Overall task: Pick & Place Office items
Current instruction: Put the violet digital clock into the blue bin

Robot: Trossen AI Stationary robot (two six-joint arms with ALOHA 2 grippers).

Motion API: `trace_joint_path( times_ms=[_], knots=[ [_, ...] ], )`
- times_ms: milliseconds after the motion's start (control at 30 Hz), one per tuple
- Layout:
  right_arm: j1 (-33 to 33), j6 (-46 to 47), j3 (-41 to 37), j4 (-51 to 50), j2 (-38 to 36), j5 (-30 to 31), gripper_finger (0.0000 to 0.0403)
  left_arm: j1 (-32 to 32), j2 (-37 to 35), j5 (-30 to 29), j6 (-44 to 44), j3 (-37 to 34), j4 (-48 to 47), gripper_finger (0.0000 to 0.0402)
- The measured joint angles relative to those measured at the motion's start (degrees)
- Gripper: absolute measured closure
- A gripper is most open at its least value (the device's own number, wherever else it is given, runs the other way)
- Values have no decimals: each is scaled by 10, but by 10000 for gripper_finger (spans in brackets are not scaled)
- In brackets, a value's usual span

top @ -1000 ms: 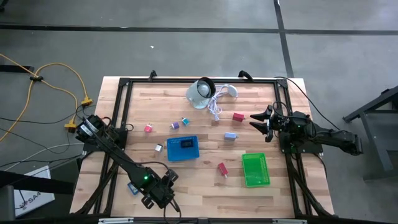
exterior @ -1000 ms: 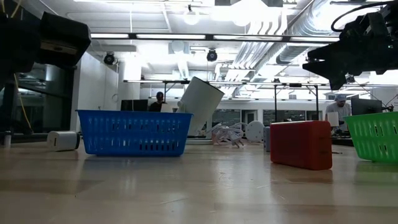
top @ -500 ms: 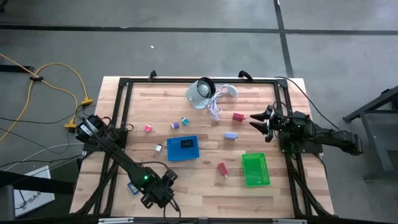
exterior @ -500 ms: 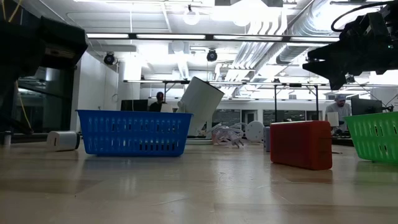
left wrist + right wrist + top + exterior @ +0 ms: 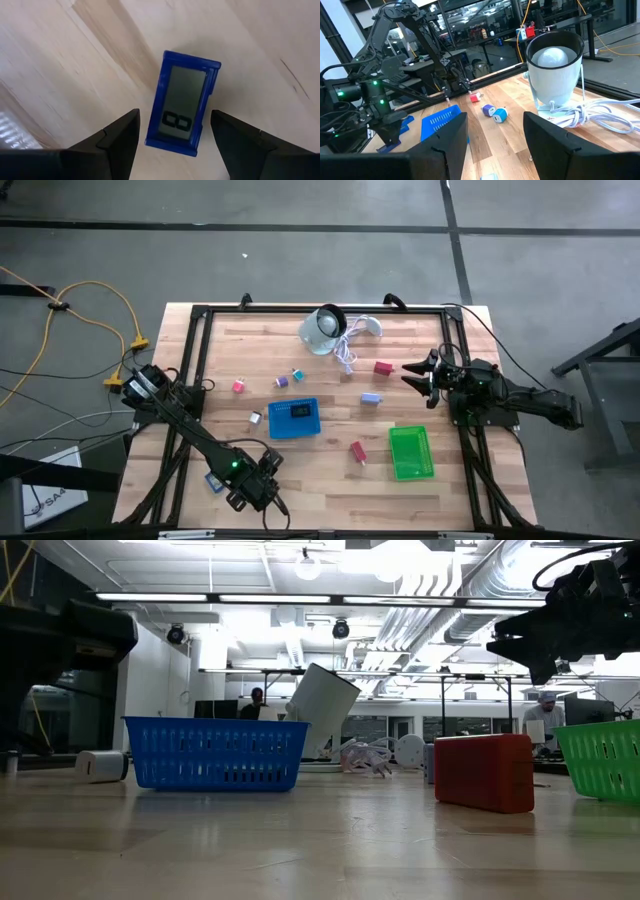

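1. The step in hand is a pick at the table's (image 5: pixel 330 485) near left corner. The left gripper (image 5: pixel 172 131) hangs over a dark blue rectangle (image 5: pixel 183 110) with a grey face, which lies flat on the wood between the spread fingers (image 5: pixel 121 131), touched by neither.
2. Next move, as I judge it: lower so the fingers straddle the rectangle's long sides, press them together, lift, then carry it toward the blue basket (image 5: pixel 293 419) near the table's middle, which already holds one dark piece.
3. The right gripper (image 5: pixel 415 372) waits near the right edge, jaws spread and holding nothing, facing the white round device (image 5: pixel 555 75).
4. Other office items lie loose on the boards: a red block (image 5: pixel 382 367), a pale blue block (image 5: pixel 371 398), a second red block (image 5: pixel 357 450) beside the green basket (image 5: pixel 410 453), and small pieces left of centre.
5. Against the earlier frames: the left gripper's jaws have widened within the last second, and its wrist has shifted slightly. The right arm, the baskets and the loose pieces are unchanged.
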Motion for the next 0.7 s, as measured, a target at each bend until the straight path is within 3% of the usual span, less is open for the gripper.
trace_joint_path(
  times_ms=[467,700],
  knots=[
    [0,0,0,0,0,0,224,0,-1,12,-10,-16,7,166],
    [0,0,0,0,0,0,224,0,-1,14,-10,-16,7,196]
  ],
)
